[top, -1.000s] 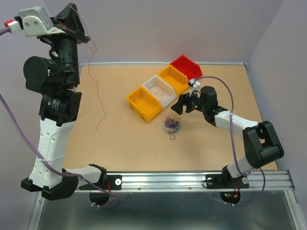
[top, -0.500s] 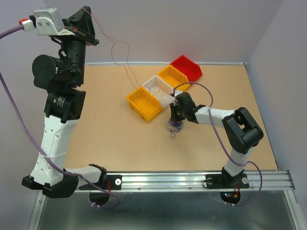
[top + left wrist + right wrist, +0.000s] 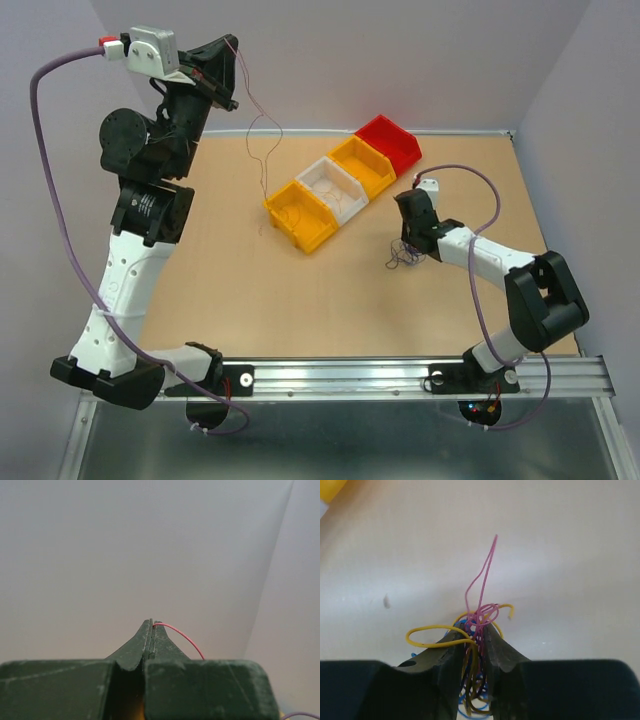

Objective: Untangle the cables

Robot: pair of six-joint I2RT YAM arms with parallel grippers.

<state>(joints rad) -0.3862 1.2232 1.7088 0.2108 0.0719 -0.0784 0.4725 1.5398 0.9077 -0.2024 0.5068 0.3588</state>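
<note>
Left gripper (image 3: 151,625) up high, jaws pinched on a red wire (image 3: 183,634) dangling by the nearest yellow bin (image 3: 318,232) — right gripper (image 3: 472,630) down low, jaws clamping the wad of cables (image 3: 482,612).

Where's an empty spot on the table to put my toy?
Biggest bare patch: the near-middle table, between the left arm, the bin row and the right arm. Crowded: beside the bins, where a thin wire hangs, and around the right end effector gripping the cable wad.
</note>
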